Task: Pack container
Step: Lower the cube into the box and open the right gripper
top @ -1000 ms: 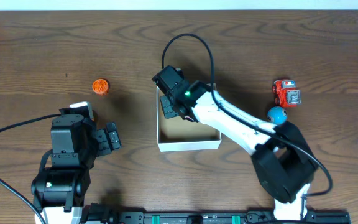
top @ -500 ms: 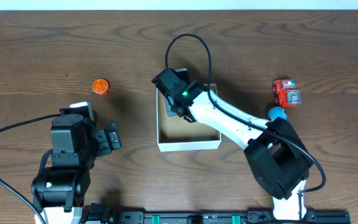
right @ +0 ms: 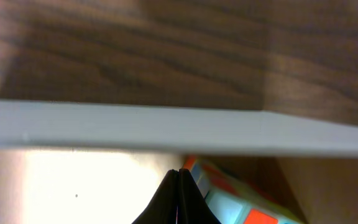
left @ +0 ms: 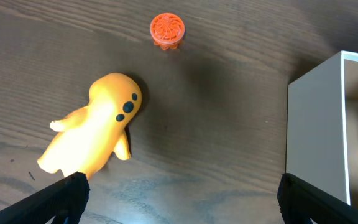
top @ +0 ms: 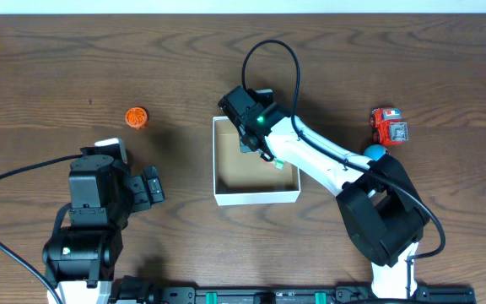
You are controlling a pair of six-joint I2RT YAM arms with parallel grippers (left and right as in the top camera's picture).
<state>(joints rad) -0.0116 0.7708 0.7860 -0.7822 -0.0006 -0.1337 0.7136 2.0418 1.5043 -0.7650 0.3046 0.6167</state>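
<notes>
In the overhead view the container (top: 256, 198) is standing in the middle of the table (top: 49, 51), well apart from the other things. The right gripper (top: 251, 140) is hanging over its 12 o'clock wall. An orange round piece (top: 136, 117) is lying toward 10 o'clock from the container. A red toy car (top: 388, 126) is sitting toward 2 o'clock, and a blue ball (top: 375, 153) at 3 o'clock, partly hidden by the right arm. The left gripper (top: 150, 187) is resting toward 8 o'clock.

In the left wrist view the left gripper (left: 179, 193) is showing its fingers spread wide, with nothing between them. A yellow figure (left: 95, 134) is lying at 9 o'clock. The orange round piece (left: 167, 30) is at 12 o'clock, and the container's white wall (left: 316, 124) at 3 o'clock.

In the right wrist view the right gripper (right: 179, 196) is keeping its fingers pressed together on nothing. The container wall (right: 166, 127) is crossing the picture. An orange and light-blue toy (right: 241, 196) is lying inside, at 4 o'clock, just beside the fingers.
</notes>
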